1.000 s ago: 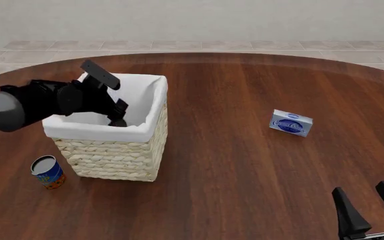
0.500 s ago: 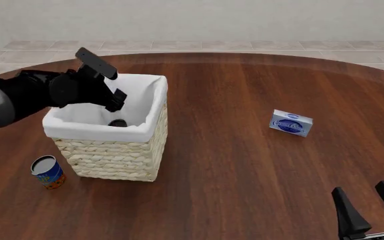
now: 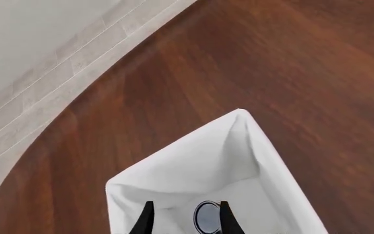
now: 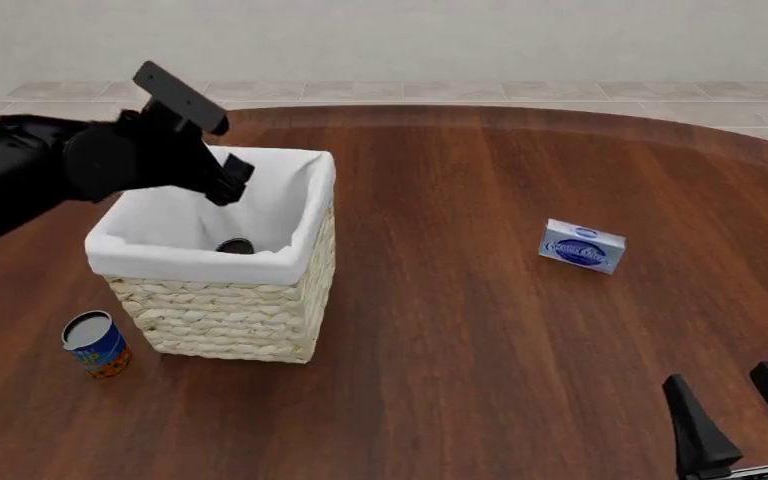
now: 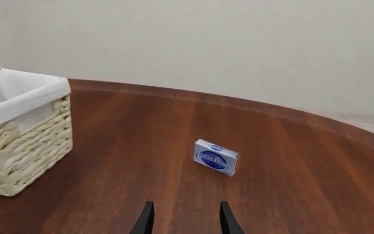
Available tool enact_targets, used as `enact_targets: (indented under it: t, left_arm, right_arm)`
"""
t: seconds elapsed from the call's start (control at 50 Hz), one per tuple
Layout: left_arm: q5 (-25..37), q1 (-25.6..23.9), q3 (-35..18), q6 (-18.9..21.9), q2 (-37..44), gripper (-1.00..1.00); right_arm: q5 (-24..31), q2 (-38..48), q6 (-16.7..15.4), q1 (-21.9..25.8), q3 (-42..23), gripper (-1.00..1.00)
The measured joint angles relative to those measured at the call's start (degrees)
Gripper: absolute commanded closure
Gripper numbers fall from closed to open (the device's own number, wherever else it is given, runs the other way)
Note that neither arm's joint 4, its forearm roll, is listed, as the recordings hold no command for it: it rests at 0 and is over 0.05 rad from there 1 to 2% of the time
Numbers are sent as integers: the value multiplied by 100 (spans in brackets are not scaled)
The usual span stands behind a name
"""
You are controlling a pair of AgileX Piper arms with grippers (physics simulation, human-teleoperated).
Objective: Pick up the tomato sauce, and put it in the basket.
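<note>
Silver-grey top of tomato sauce [image 3: 206, 217] visible inside basket [image 4: 307, 200], on liner floor. Left pincer [image 3: 184, 220] released, empty, above rim. Lift straight clear, avoiding liner snag. Right pincer [image 5: 183, 219] released, idle over surface [image 4: 491, 330].

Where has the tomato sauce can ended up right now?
In the front view, the tomato sauce lies inside the basket on the table's left, below the left gripper.
</note>
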Motion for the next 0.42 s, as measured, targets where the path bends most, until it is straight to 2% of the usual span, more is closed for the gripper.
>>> enact_targets:
  t: [0.42]
  left_arm:
    - [192,-211,-3,45,-520,-100]
  right_arm:
    - [-2,1,-22,25,0,-100]
